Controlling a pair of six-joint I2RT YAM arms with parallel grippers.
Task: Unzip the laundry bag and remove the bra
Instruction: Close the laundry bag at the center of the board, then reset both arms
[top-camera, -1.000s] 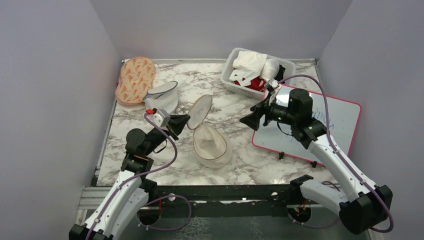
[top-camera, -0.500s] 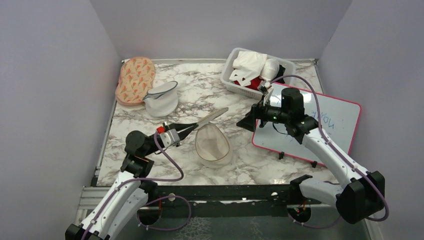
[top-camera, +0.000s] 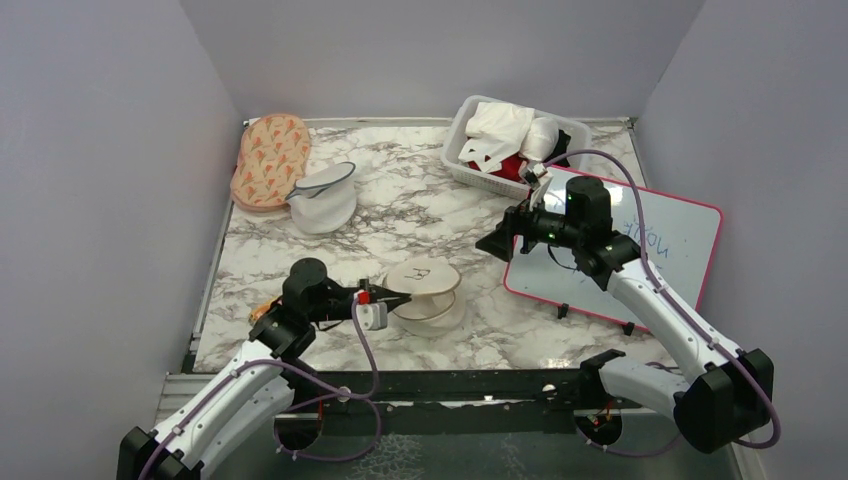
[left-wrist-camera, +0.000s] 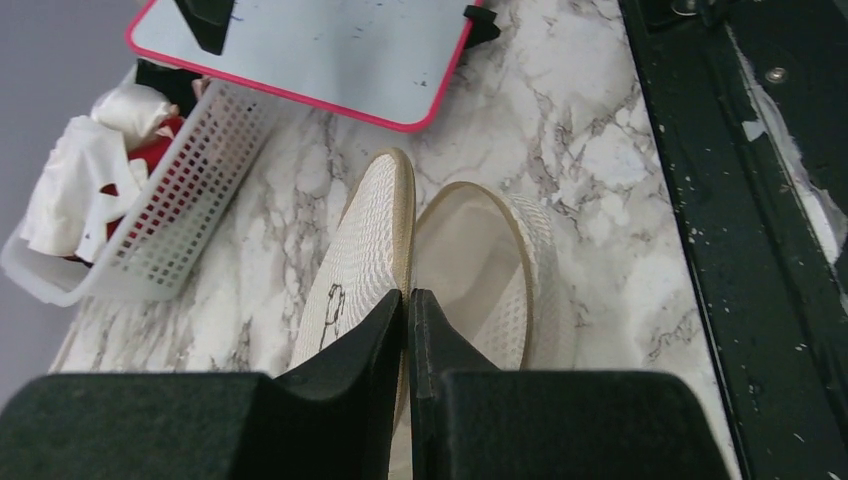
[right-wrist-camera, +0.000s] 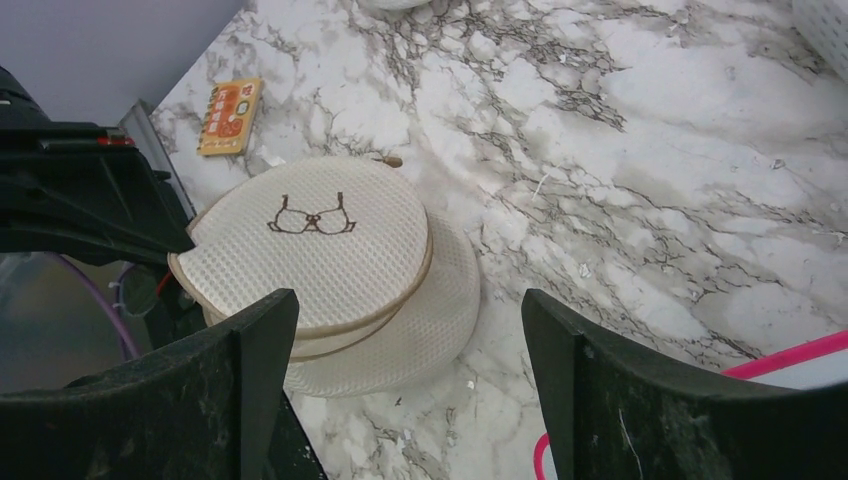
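Mesh lid and bowl of the laundry bag (top-camera: 425, 292) lie near the front of the marble surface (top-camera: 400, 190), just ahead of the left arm. The lid hangs almost level over the bowl. The left claw (top-camera: 392, 297) is pressed together on the lid's near rim, pinching it, which is what holds the lid slightly off the lower half. A gap shows between the two halves on the claw's side, and they appear to meet on the opposite side, so the hinge is probably there. From the left wrist, the bowl shows only its own lining.

The bag is round and has no real long axis. Its flat face with the small line drawing points upward, and the mouth opens toward the left arm.

The right claw (top-camera: 497, 243) hovers spread and holding nothing at the edge of the whiteboard (top-camera: 680, 240), well apart from the bag. A white garment with a rounded cup, seemingly the bra (top-camera: 500, 128), lies heaped in the basket (top-camera: 455, 165) at the back right. By this reading the removal looks done.
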